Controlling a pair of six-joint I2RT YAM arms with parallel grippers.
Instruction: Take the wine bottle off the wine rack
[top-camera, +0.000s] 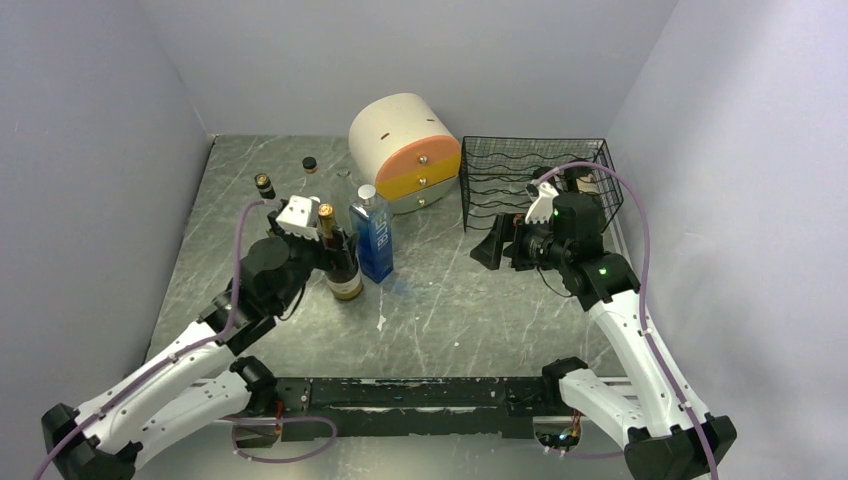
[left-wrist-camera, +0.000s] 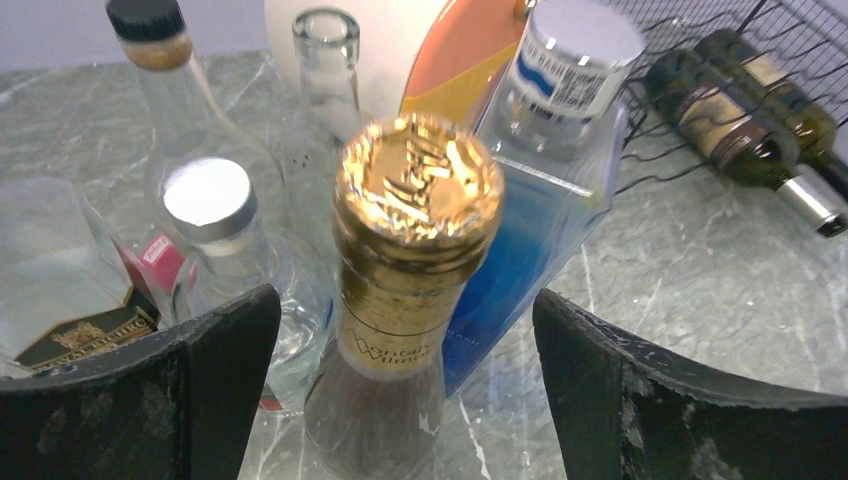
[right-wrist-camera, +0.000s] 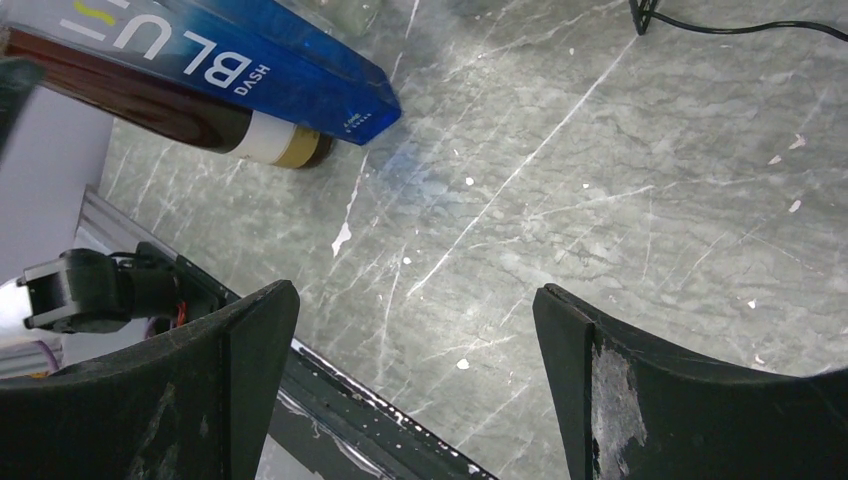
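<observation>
The bottle to go for, as I read it, is the dark glass wine bottle with the tan label (left-wrist-camera: 720, 125). It lies on its side in the black wire-mesh wine rack (top-camera: 535, 180) at the far right corner of the grey marbled surface (top-camera: 450, 310), with its silver-foiled neck towards the near side. A second dark bottle lies just beside it.

To reach it well, turn your right claw (right-wrist-camera: 415, 295) round first. It hangs released, fingers spread wide with nothing between them. It is just in front of the rack but faces the left edge, so the bottle is behind it and out of its wrist view. Line it up with the neck and close on the neck or shoulder rather than the foil tip. Then draw straight out along the wavy wires so the glass neither snags the mesh nor nudges its neighbour.

Your left claw (left-wrist-camera: 405, 298) is released too. It straddles the neck of the upright gold-foil-topped bottle (left-wrist-camera: 415, 190) left of the middle, with a gap on each side. The rack bottles are well apart from it, towards the far right corner.
</observation>
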